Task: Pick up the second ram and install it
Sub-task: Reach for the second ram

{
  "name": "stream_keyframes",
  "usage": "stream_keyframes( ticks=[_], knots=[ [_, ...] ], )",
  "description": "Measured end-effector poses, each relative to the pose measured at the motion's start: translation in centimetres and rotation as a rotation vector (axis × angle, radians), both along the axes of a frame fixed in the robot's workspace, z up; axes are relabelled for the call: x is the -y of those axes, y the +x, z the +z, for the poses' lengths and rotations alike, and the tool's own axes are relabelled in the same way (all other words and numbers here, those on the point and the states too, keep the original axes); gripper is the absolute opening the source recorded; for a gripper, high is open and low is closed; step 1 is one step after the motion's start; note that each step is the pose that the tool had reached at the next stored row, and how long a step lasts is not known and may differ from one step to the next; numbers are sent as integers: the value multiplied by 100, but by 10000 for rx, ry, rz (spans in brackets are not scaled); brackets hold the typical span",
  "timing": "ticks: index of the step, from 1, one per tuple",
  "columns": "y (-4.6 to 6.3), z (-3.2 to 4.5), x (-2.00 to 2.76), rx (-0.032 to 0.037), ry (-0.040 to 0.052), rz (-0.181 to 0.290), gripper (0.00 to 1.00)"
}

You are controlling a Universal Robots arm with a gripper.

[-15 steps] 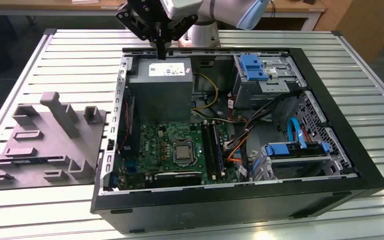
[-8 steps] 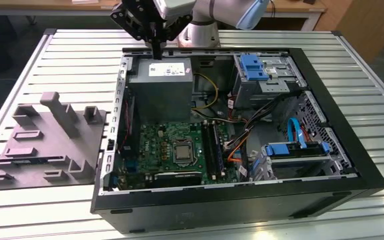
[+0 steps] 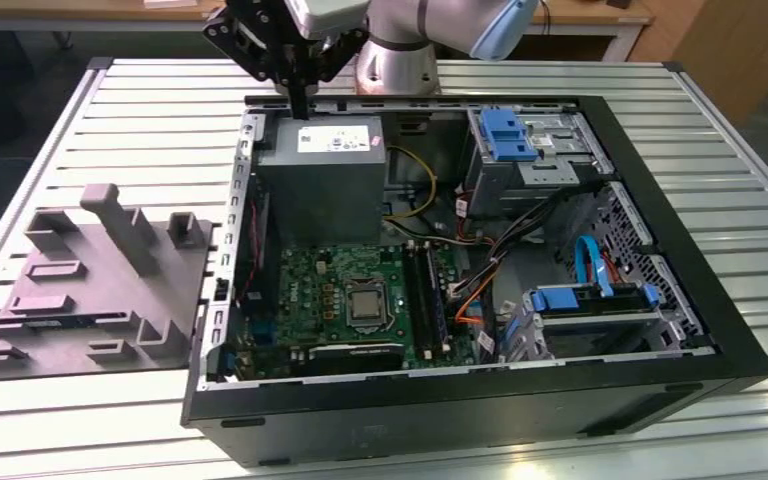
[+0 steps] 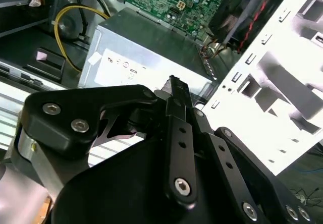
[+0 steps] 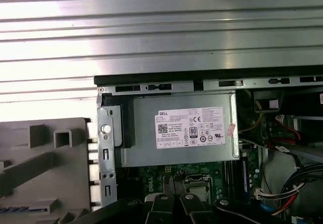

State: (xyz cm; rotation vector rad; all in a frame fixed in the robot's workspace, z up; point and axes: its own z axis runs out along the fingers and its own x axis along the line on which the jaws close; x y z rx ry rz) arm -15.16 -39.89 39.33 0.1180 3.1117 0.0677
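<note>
Second ram (image 5: pixel 17 209) is seen in the first wrist view as a thin blue-green strip lying low in the grey tray (image 3: pixel 157 300). The tray is set on the slatted metal table (image 3: pixel 704 100), at the exterior view's left of the open computer case (image 3: pixel 651 380). Inside the case, the grey power-supply box (image 3: pixel 317 180) is mounted beside the green motherboard (image 3: pixel 344 290). The gripper (image 3: pixel 300 108) is held over the box's far edge, well apart from the strip, its fingers pressed together with nothing between them.
</note>
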Motion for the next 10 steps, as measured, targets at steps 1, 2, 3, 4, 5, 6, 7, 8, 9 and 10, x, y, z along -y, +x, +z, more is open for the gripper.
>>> stream_keyframes(
  ticks=[1, 2, 3, 4, 5, 6, 7, 8, 9, 10],
  knots=[
    [-19, 0, 0, 2, 0, 0, 10],
    [-40, -1, 0, 2, 0, 0, 10],
    [-62, -1, 0, 3, 0, 0, 10],
    [-82, -1, 0, 4, 1, 1, 10],
    [-104, -1, 0, 5, 0, 1, 10],
    [-126, -1, 0, 6, 0, 1, 10],
    [-149, -2, 0, 7, 0, 0, 10],
    [-172, -2, 0, 8, 0, 0, 10],
    [-197, -3, 0, 10, 0, 0, 10],
    [-221, -3, 0, 11, 0, 0, 10]
  ],
)
